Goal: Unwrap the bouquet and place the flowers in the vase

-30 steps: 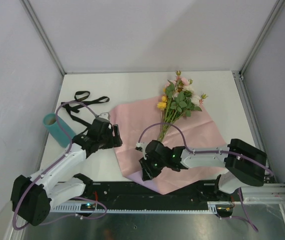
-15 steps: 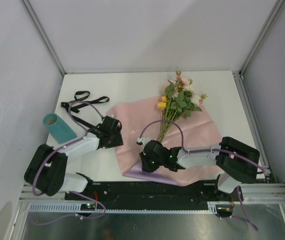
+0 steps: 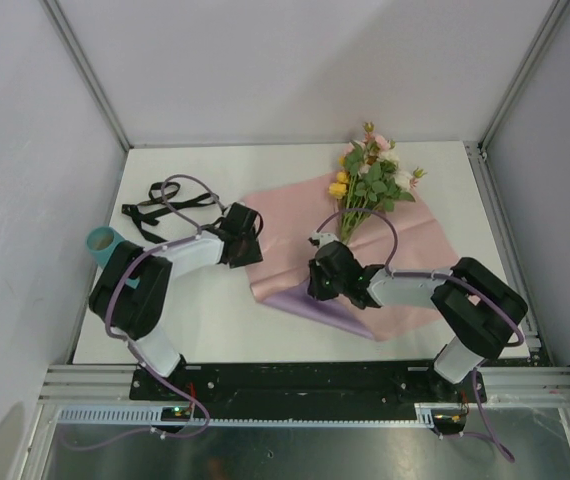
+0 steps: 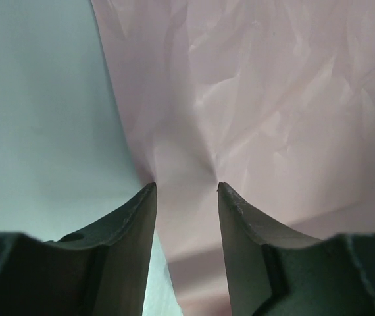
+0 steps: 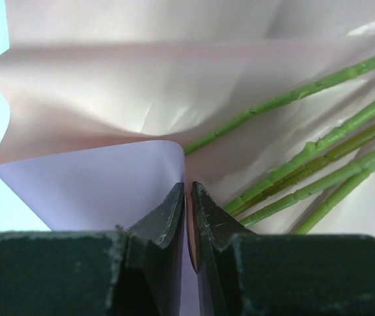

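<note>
The bouquet lies unwrapped: its pink paper [image 3: 295, 225] is spread on the table purple side down. The flowers [image 3: 370, 185] rest on the paper's far right, heads toward the back. Their green stems [image 5: 306, 164] run just right of my right gripper [image 5: 189, 191]. That gripper [image 3: 317, 287] is shut on the folded-up near edge of the pink and purple paper. My left gripper [image 3: 256, 243] sits at the paper's left edge. Its jaws stand apart in the left wrist view, with pink paper [image 4: 253, 99] between and beyond the left gripper [image 4: 185, 189]. The teal vase [image 3: 100, 240] lies far left, partly behind the left arm.
A black ribbon [image 3: 165, 200] lies loose on the white table [image 3: 265, 170] at the back left. Grey walls close in the back and both sides. A metal rail [image 3: 295, 385] runs along the near edge by the arm bases.
The right gripper has closed on the paper's near corner and dragged it back, folding it over; the flowers slid back-right. The left arm swung right to the paper's left edge, jaws narrowing.
</note>
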Available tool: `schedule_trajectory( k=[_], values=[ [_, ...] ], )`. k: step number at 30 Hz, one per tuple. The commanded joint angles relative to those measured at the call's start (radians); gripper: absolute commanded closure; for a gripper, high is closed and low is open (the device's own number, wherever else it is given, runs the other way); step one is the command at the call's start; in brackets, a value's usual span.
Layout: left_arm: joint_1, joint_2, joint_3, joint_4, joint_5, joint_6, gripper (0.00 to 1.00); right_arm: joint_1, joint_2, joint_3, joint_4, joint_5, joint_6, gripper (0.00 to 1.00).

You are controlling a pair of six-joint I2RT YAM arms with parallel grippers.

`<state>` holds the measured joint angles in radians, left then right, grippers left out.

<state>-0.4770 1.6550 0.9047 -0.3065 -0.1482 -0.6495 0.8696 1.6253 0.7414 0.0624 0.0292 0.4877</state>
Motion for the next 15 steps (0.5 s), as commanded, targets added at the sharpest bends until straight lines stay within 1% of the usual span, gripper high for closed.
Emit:
schedule_trajectory(
  k=[1, 4, 7, 9, 11, 15],
  values=[
    [0.008, 0.076, 0.093, 0.02, -0.02, -0.015, 0.52, -0.075, 0.042, -0.019, -0.028, 0.047, -0.081, 0.85],
    [0.013, 0.08, 0.128, 0.01, -0.01, 0.002, 0.52, -0.08, 0.02, -0.014, -0.021, 0.0, -0.116, 0.84],
    [0.026, 0.028, 0.154, -0.015, -0.004, 0.034, 0.51, -0.023, -0.025, -0.001, -0.04, -0.056, -0.139, 0.82],
    [0.036, -0.027, 0.178, -0.041, 0.008, 0.061, 0.47, 0.026, -0.058, 0.011, -0.075, -0.084, -0.146, 0.79],
    [0.042, -0.088, 0.214, -0.086, 0.03, 0.097, 0.43, 0.077, -0.087, 0.018, -0.126, -0.102, -0.14, 0.74],
    [0.044, -0.216, 0.273, -0.192, 0.071, 0.187, 0.3, 0.171, -0.149, 0.023, -0.247, -0.071, -0.108, 0.61]
  ],
)
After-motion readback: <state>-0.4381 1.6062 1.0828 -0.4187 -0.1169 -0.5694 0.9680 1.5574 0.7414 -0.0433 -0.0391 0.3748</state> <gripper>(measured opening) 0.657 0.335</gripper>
